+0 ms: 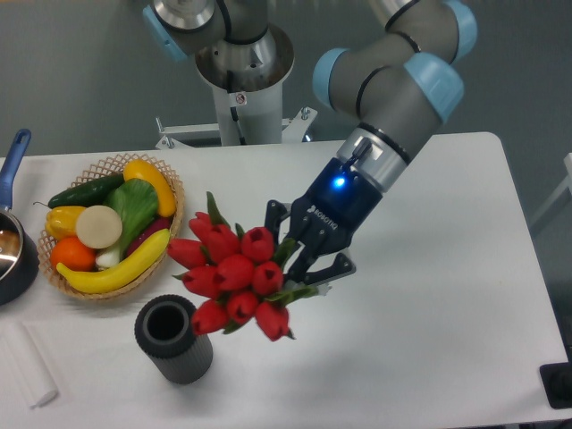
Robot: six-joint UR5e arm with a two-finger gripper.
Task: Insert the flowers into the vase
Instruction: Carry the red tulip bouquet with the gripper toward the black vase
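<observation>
A tight bunch of red tulip flowers (232,275) with green leaves hangs above the table, its heads pointing toward the camera and left. My gripper (302,259) is shut on the stems at the bunch's right side, its black fingers on either side of the green. The vase (172,339), a short dark grey ribbed cylinder with an open round mouth, stands upright at the front left of the table. The lowest tulip heads are just right of the vase's mouth and close to its rim.
A wicker basket (170,239) of fruit and vegetables sits left of the flowers. A dark pan with a blue handle (12,156) is at the left edge. A white cloth (25,366) lies at the front left corner. The arm's base (241,63) stands behind the table.
</observation>
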